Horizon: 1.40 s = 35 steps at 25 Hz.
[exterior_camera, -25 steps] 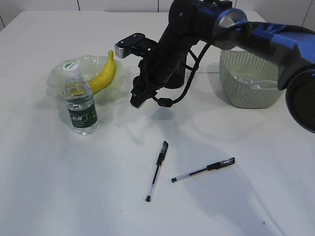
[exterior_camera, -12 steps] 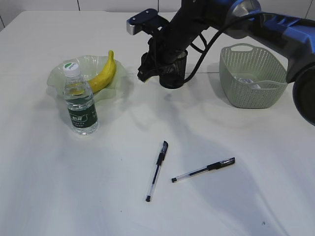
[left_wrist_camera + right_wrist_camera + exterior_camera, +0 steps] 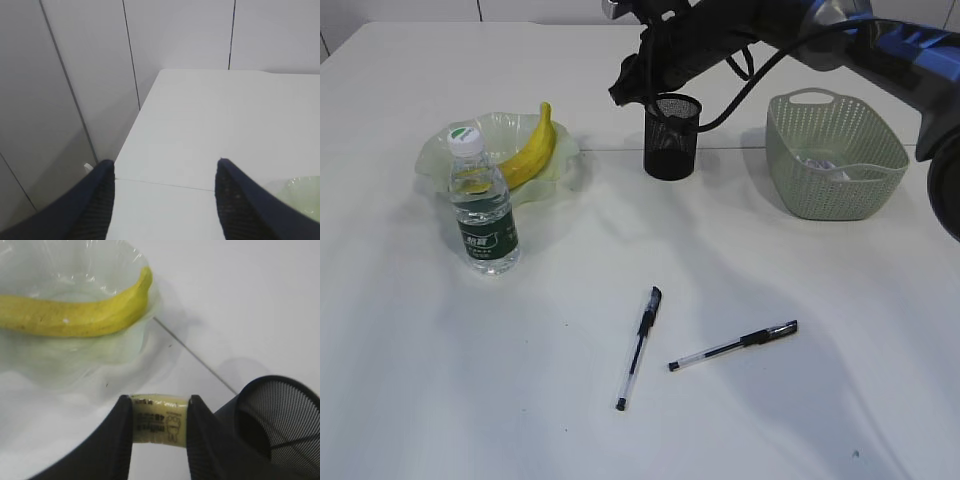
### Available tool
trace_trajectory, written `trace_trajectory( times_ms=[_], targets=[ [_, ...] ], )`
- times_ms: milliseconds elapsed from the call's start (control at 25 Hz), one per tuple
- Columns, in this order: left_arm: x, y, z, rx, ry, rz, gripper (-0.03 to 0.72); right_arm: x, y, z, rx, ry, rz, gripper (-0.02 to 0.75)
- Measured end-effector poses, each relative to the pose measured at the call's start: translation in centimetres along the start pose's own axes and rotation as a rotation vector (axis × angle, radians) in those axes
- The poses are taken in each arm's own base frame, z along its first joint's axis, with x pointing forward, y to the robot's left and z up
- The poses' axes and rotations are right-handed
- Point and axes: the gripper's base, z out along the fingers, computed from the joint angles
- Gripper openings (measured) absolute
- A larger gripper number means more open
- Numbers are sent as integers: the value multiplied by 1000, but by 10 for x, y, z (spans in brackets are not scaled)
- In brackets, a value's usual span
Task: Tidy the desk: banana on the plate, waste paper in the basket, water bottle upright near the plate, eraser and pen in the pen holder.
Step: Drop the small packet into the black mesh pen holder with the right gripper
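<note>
While the right gripper hangs above the desk, we find the eraser pinched between its two fingers.

In the right wrist view we see the pale yellow block lying crosswise from finger to finger, printed face toward the camera, with the pen holder just right of it and the banana in the plate beyond. The banana's long axis runs across that view, its tip toward the holder. From the exterior view we cannot make out the eraser at all; there the right gripper seems to sit up left of the pen holder, though its tips are dark and hard to read. That view alone gives us the water bottle upright just before the plate, the basket and two pens flat on the desk. The left gripper stands spread wide with nothing in it, pointing toward the desk's far edge.
</note>
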Motion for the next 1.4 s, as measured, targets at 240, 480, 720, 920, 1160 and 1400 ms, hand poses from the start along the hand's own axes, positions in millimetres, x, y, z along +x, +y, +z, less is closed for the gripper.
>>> trace_trajectory(
  times_ms=[240, 480, 720, 920, 1160, 1400],
  targets=[
    [0, 0, 0, -2, 1, 0, 443, -11, -13, -2, 110, -134, 19, 221],
    [0, 0, 0, -3, 1, 0, 442, -4, -45, -11, 189, -184, 109, 221],
    [0, 0, 0, -3, 1, 0, 443, 4, -72, -20, 251, -223, 173, 221],
    [0, 0, 0, -3, 1, 0, 442, 4, -74, -20, 253, -248, 200, 221],
    [0, 0, 0, -3, 1, 0, 442, 21, -72, 2, 224, -228, 253, 221],
    [0, 0, 0, -3, 1, 0, 442, 36, -71, 19, 214, -209, 280, 221]
  ],
)
